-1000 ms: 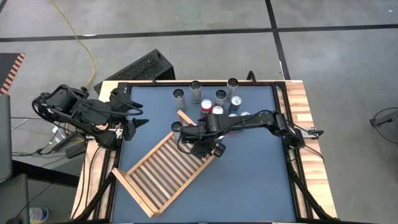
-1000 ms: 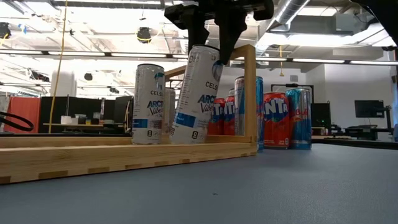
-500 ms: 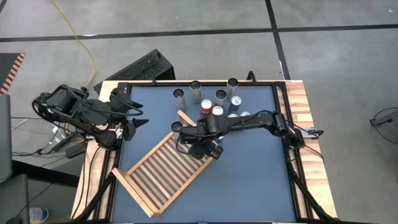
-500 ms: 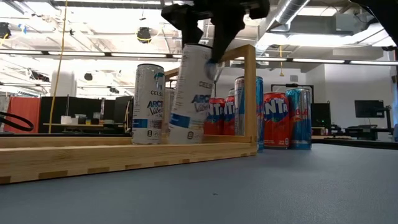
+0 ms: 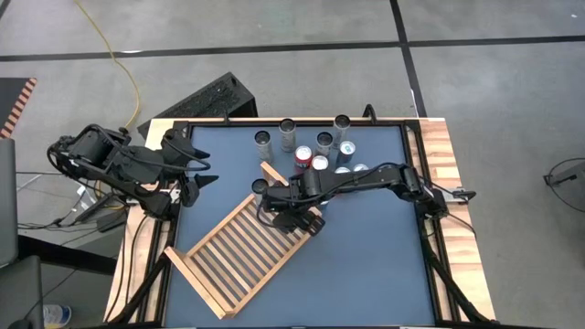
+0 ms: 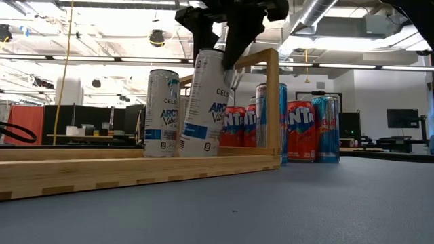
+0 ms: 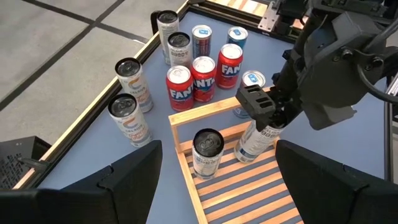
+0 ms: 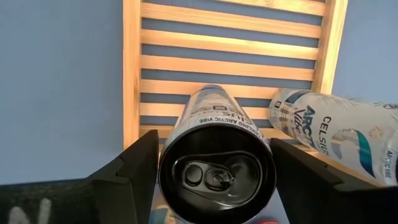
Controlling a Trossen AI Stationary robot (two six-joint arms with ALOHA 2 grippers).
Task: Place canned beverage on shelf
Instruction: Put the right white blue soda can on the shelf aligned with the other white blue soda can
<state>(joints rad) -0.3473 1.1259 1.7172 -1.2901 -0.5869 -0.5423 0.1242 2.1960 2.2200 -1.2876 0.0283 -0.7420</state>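
We saw the right hand [image 6: 220, 51] over the white can [image 6: 205, 102], its fingers [image 6: 239, 41] spread a little and barely touching the can's top. The can stood tilted on the shelf [image 5: 239, 249], near the shelf's corner, beside a second white can [image 6: 161, 113]. Red Fanta cans [image 7: 204, 74] crowded the tabletop [image 5: 375, 256] just behind the frame. A second earlier, the fingers pinched tighter. The left hand [image 5: 203, 170] waited open at the edge.

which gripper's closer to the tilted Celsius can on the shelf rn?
Right. The right gripper straddles the top of the tilted can on the shelf; the left gripper waits at the table's left edge.
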